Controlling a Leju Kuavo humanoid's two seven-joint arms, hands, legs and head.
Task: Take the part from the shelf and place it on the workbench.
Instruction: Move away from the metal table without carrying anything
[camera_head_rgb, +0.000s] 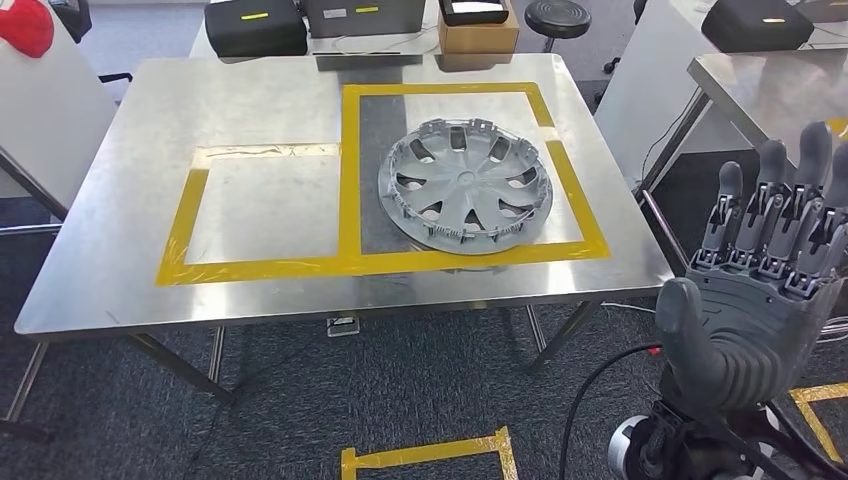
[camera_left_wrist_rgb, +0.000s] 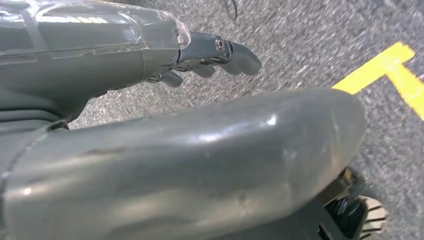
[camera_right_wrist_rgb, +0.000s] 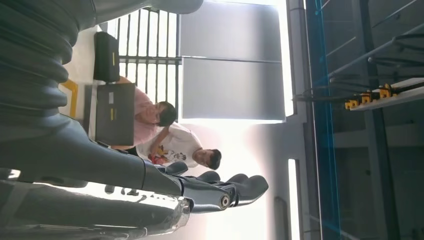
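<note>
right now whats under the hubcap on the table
The hubcap lies on the steel tabletop inside the yellow tape outline. The steel under it is covered.

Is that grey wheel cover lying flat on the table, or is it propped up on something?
Mostly flat: the wheel cover lies face down on the table, inside the yellow tape frame. Whether something sits beneath it, I cannot tell.

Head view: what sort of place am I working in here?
Likely a robot test workshop: a steel workbench marked with yellow tape, a hubcap on it, black cases behind.
</note>
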